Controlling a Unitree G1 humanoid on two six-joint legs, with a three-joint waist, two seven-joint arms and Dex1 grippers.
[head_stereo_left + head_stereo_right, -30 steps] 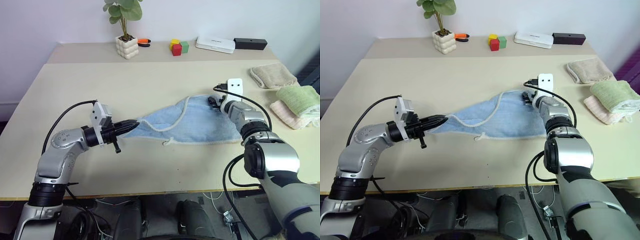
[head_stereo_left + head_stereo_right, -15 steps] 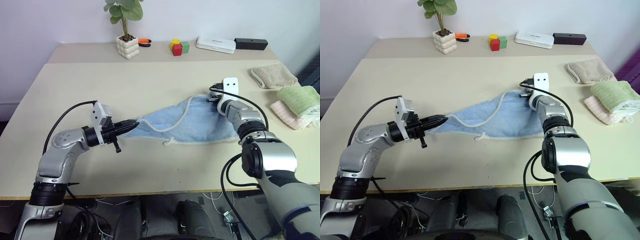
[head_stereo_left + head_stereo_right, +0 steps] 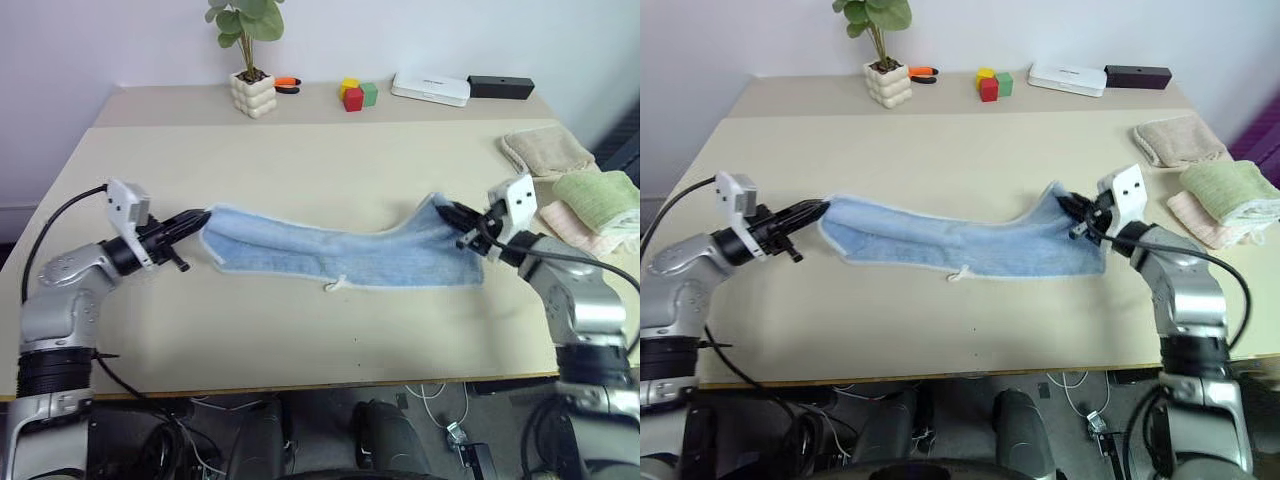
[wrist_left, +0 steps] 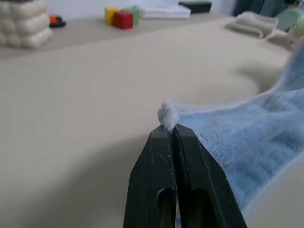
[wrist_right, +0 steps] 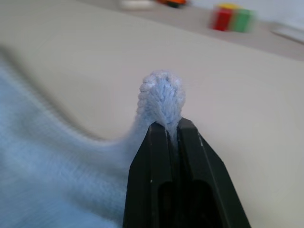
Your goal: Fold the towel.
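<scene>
Left eye view: towel (image 3: 340, 255) stretched low across the table (image 3: 300, 160), left gripper (image 3: 200, 216) and right gripper (image 3: 452, 215) each clamped shut on an end. Thin pinches only; likely to slip under harder pulling, dropping a corner.

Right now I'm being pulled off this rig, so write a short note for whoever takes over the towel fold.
Left gripper: shut on the towel's left end.
Right gripper: shut on its right end, a tuft of cloth poking past the fingers.
The towel is stretched between them in a long band along the table, its middle resting on the surface.
Done: both ends gripped, cloth pulled out lengthwise.
Left: no fold yet; probably bring one end over to the other, lay it flat, release.
</scene>
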